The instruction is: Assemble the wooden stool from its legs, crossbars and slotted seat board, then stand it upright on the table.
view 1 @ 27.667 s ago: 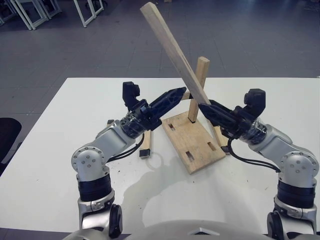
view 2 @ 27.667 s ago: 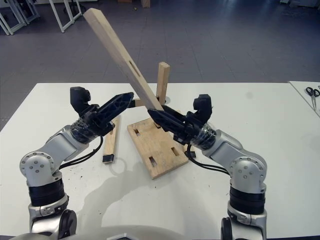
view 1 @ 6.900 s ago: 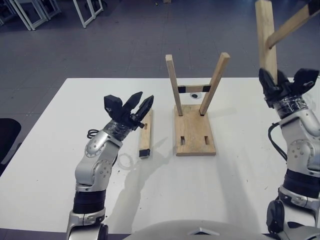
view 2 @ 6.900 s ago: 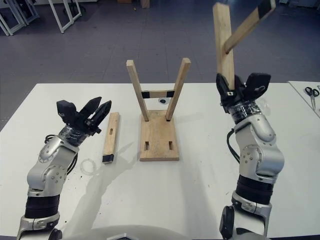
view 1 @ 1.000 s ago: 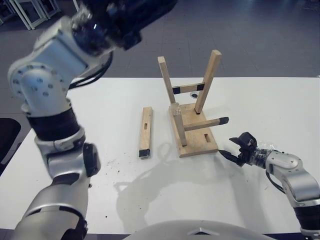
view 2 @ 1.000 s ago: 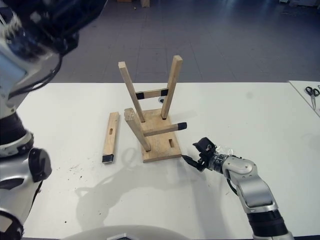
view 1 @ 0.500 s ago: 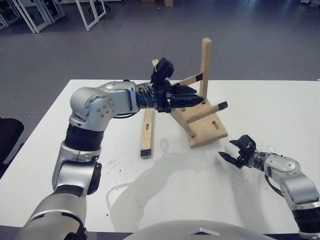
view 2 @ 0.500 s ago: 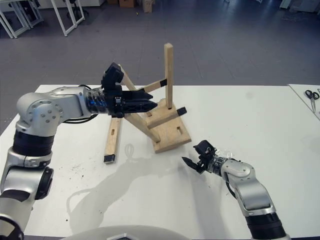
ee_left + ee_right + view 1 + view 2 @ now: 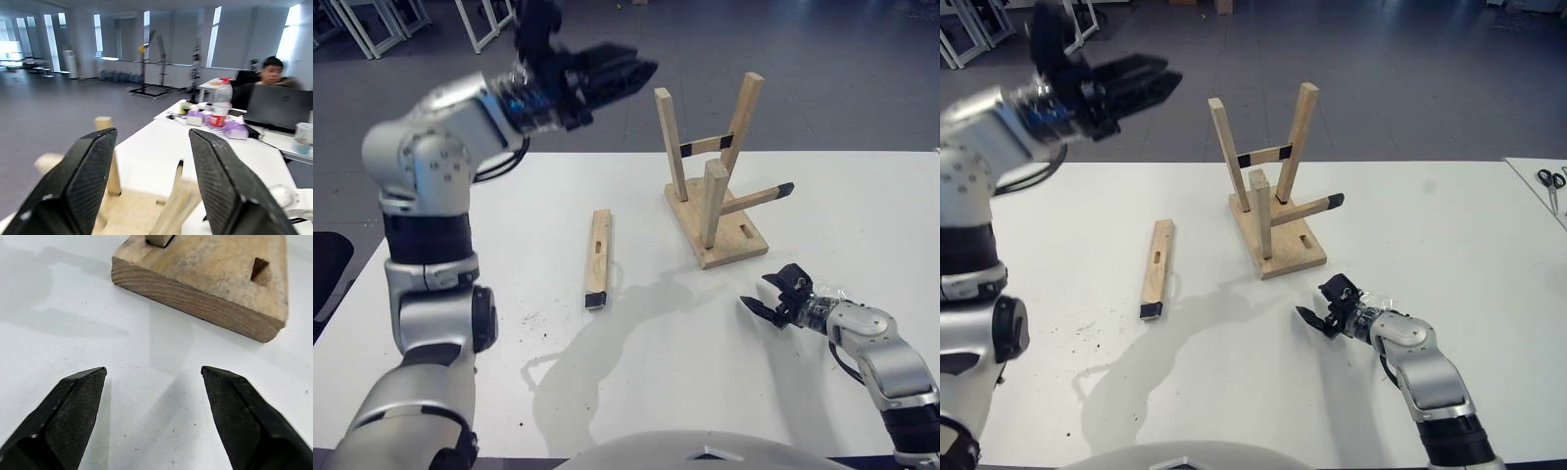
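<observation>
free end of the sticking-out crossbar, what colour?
Black, on a pale wood crossbar; clearest in the left eye view.

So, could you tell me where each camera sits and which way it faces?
Left eye view: head, facing forward-down over the table; left gripper, right gripper show.
Right eye view: beside it, same scene.
Left wrist view: raised left arm, open left gripper framing the stool.
Right wrist view: low over the table, open right gripper facing the seat board.
All share the stool.
</observation>
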Controlling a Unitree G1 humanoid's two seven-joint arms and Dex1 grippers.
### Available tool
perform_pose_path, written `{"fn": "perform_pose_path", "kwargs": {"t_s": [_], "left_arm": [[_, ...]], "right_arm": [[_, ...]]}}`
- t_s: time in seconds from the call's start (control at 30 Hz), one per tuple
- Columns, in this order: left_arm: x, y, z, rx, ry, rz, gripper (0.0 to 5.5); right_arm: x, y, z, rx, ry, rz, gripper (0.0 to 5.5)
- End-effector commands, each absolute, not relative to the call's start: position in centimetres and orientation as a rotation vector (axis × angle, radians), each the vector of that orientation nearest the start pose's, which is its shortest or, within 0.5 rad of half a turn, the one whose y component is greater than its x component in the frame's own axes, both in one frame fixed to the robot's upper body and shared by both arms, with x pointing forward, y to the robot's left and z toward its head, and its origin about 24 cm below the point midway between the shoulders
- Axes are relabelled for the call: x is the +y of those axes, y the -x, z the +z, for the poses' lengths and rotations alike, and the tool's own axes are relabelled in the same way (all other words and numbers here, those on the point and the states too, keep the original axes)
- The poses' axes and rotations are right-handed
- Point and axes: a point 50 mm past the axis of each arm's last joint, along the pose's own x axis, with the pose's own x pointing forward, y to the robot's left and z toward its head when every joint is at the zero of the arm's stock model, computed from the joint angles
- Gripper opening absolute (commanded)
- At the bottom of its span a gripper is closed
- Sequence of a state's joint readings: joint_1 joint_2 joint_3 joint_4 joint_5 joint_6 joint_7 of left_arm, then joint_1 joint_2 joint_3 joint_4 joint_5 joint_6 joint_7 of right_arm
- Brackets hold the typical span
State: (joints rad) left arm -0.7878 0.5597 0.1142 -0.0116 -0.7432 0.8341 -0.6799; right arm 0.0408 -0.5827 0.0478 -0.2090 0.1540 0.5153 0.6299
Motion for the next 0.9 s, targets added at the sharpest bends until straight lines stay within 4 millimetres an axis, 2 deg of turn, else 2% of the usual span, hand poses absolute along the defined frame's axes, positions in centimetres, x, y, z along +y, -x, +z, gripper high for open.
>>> {"fn": "perform_pose_path", "kwargs": {"t_s": [0.03,0.13,0.23,0.37,0.47,0.57,0.7,0.9], "left_arm": [[18.9,-29.9,17.5,0.088,0.06,-0.613,2.71],[19.4,-27.4,12.6,0.171,0.056,-0.367,2.71],[18.4,-25.1,9.4,0.257,0.056,-0.297,2.71],[17.3,-23.3,7.6,0.347,0.03,-0.261,3.12],[16.8,-22.5,6.8,0.419,0.015,-0.225,3.48],[16.9,-21.6,5.5,0.509,-0.028,-0.192,3.48],[16.6,-21.2,3.9,0.588,0.003,-0.177,3.48],[15.9,-21.8,3.3,0.613,0.048,-0.184,3.48]], "right_arm": [[-21.5,-24.8,6.9,0.34,0.239,0.488,3.58],[-21.7,-25.9,7.4,0.282,0.203,0.394,3.58],[-22.5,-26.8,7.2,0.274,0.19,0.298,3.58],[-24.3,-28.6,7.1,0.276,0.192,0.15,3.58],[-24.8,-29.9,6.4,0.293,0.202,0.096,3.58],[-24.5,-31.2,5.3,0.316,0.213,0.084,3.58],[-23.9,-32.6,3.9,0.335,0.22,0.078,3.58],[-23.0,-33.5,2.2,0.374,0.239,0.112,3.58]]}}
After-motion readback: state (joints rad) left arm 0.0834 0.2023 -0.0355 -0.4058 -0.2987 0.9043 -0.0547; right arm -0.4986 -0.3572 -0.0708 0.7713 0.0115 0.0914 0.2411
